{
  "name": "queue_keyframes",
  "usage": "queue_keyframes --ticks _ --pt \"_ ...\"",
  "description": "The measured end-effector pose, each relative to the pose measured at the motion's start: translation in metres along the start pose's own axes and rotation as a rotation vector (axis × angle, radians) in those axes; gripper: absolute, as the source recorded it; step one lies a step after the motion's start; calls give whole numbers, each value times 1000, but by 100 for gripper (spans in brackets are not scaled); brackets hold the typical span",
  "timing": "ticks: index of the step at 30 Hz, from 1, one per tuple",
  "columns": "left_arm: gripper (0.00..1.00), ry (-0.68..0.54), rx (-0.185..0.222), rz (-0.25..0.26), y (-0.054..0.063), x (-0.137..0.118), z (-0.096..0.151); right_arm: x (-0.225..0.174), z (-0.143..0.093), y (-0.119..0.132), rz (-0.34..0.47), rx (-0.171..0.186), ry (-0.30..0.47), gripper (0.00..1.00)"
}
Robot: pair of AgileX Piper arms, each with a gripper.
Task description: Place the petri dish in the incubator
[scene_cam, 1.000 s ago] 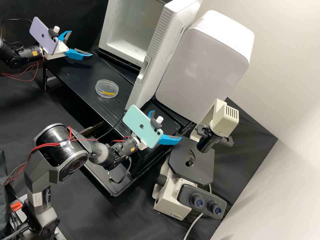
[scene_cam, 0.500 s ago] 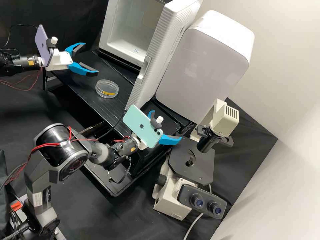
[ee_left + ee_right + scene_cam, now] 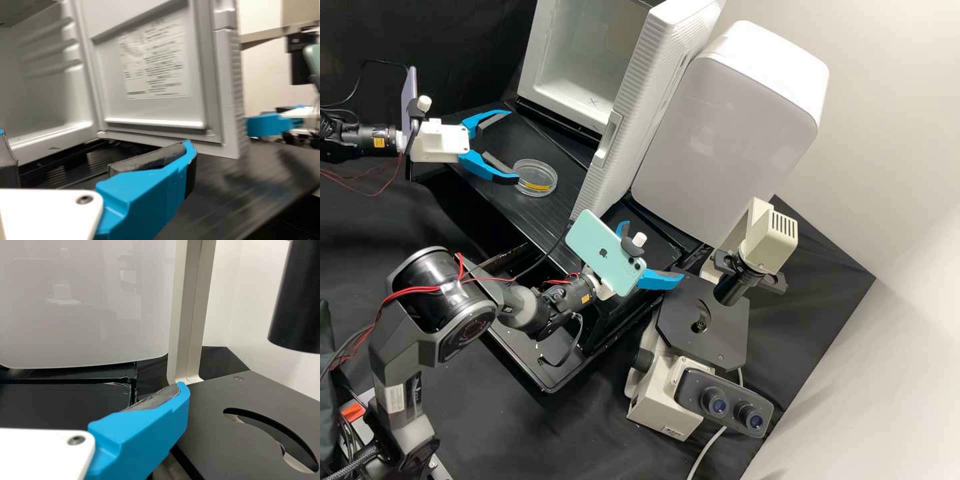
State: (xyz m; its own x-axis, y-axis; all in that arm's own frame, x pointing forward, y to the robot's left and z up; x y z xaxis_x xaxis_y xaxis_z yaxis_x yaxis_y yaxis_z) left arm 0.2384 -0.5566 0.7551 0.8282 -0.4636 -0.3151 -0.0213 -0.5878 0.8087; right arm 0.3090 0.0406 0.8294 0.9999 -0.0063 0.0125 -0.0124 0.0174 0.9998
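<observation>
The clear petri dish [image 3: 535,177], with a yellow strip inside, lies on the black raised bench [image 3: 493,150] in front of the incubator [image 3: 587,60]. The white incubator's door [image 3: 640,107] stands swung open. My left gripper [image 3: 512,145] is open just left of the dish, its lower fingertip at the dish's rim and nothing held. The left wrist view looks between that gripper's [image 3: 95,142] blue fingers at the door's inner side [image 3: 150,75] and the shelves. My right gripper [image 3: 657,263] is open and holds nothing, beside the microscope stage [image 3: 703,327].
A white-hooded box [image 3: 733,127] stands right of the incubator door. The microscope [image 3: 693,393] occupies the front right, its stage [image 3: 250,425] and dark objective [image 3: 300,295] close to my right finger [image 3: 145,432]. The right arm's base [image 3: 433,313] stands at the front left.
My left gripper has swung right and down from the far left to the petri dish's left side, fingers staying open. The right arm and the dish have not moved.
</observation>
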Motion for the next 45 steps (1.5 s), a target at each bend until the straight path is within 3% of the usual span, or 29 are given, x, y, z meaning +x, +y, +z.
queue_keyframes --ticks 16,24,34,45 --pt "100 -69 11 -118 -28 -18 14 0 0 0 0 0 0 100" --pt "100 -55 -82 -152 -36 -16 11 0 0 0 0 0 0 100" --pt "100 -8 -196 -149 -36 -15 1 0 0 0 0 0 0 100" --pt "100 30 -196 -137 -35 -10 -10 0 0 0 0 0 0 100"
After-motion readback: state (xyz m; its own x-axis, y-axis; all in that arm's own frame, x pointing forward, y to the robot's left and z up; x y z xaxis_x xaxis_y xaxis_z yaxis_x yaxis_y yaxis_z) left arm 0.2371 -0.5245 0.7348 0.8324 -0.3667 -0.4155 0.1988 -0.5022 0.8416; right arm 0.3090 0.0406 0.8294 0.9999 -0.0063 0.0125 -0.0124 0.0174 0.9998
